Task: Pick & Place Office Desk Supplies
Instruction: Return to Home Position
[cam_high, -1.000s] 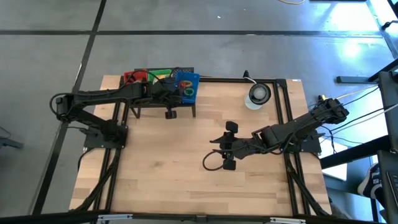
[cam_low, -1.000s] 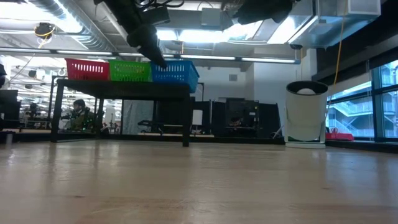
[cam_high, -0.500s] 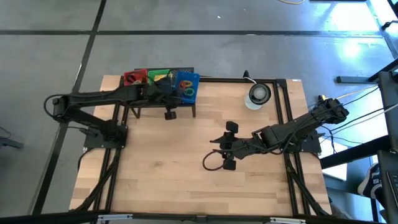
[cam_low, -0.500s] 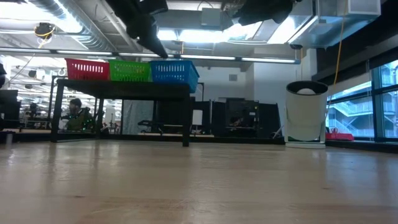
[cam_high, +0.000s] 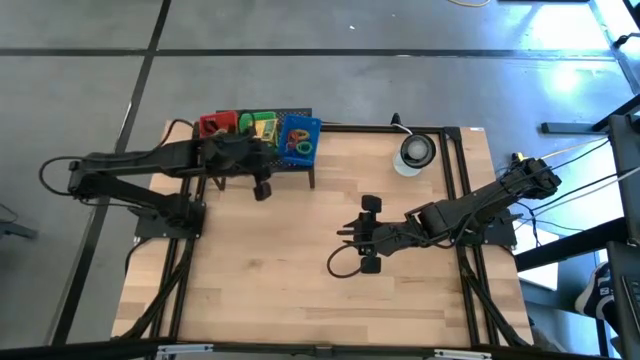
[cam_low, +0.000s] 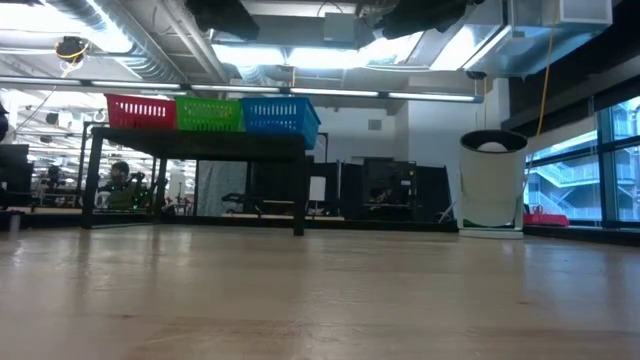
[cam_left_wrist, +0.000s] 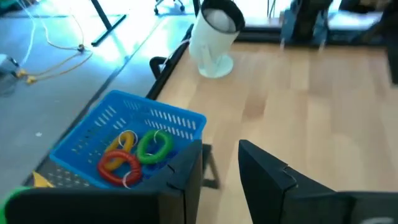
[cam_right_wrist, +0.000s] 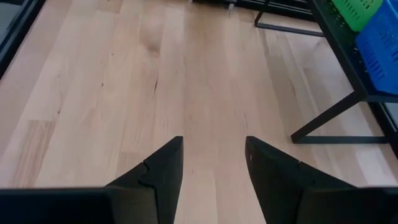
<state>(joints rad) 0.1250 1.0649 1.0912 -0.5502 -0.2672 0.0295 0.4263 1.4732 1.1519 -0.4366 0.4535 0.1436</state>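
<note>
The supplies are already off the surface (cam_high: 300, 290). Three baskets stand in a row on the shelf (cam_low: 200, 143) at the surface's 11 o'clock corner: the red basket (cam_high: 213, 125), the green basket (cam_high: 258, 124) with something yellow in it, and the blue basket (cam_high: 300, 135), which holds coloured loops (cam_left_wrist: 134, 155) in orange, green and yellow. The row's long axis runs 9 to 3 o'clock.

The left hand (cam_high: 262, 187) hangs just off the shelf's front edge, on its 6 o'clock side. Its fingers (cam_left_wrist: 186, 180) are part open and nothing is between them. From this hand the blue basket lies at about 1 o'clock and the green one near 12, both close but not touched. The left forearm reaches in from 9 o'clock and crosses above the shelf's front left corner.

The right hand (cam_high: 368, 234) waits over the middle of the surface, at about 4 o'clock from the shelf and well apart from it, also part open and empty, as its wrist view shows. A cup (cam_high: 415, 152) stands at the surface's 1 o'clock.

With the baskets shelved, what seems left is the retreat. That move turns on the left arm, the nearer one: its way home looks to be back toward 9 o'clock, away from the baskets and along the row, so the forearm should clear the shelf corner it overhangs.
</note>
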